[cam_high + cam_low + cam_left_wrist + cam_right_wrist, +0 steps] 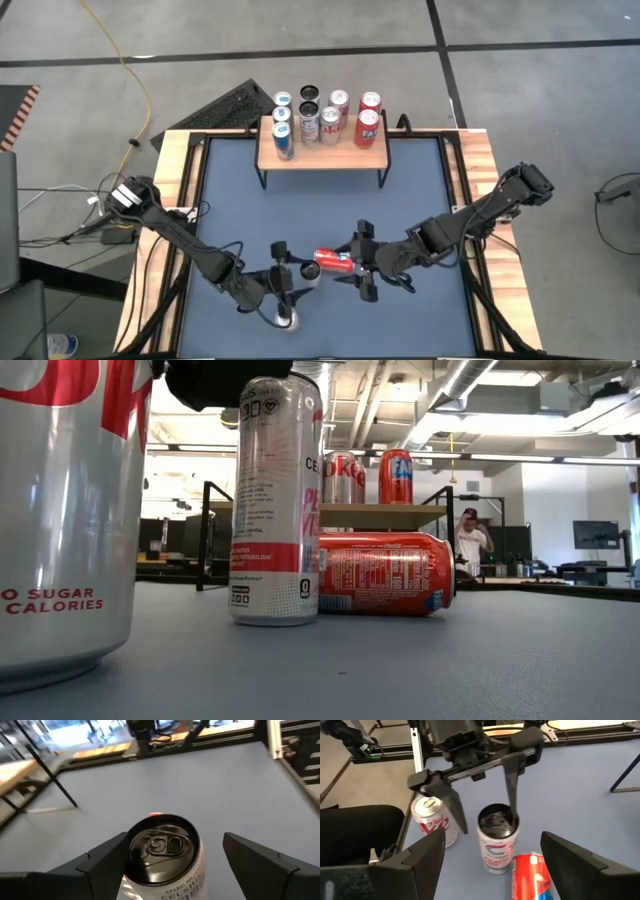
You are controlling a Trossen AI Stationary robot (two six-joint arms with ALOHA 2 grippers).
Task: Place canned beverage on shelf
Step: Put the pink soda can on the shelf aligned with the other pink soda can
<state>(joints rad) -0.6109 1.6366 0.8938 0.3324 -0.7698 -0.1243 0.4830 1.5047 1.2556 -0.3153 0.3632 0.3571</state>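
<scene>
A tall white-and-pink can (497,837) stands upright on the blue table, with the shelf (320,158) at the far edge carrying several cans. My left gripper (172,857) is open, its fingers astride this can's top (162,845). Beside the tall can a red can (333,262) lies on its side, also seen in the low view (385,573). My right gripper (492,870) hangs open above and just right of the red can, touching nothing. A Diet Coke can (432,820) stands upright near the front edge. My left gripper comes at the tall can nearly level, from the table's left. One finger (512,802) stands right at the can's top rim (510,820); I cannot tell whether it touches. The other finger (455,812) stands apart from the can. The can stands upright on the table.
The Diet Coke can (287,318) stands close to my left gripper's outer finger. Open blue table lies between the cans and the shelf. A black metal frame (478,200) borders the table. A person (468,540) stands far off in the room.
</scene>
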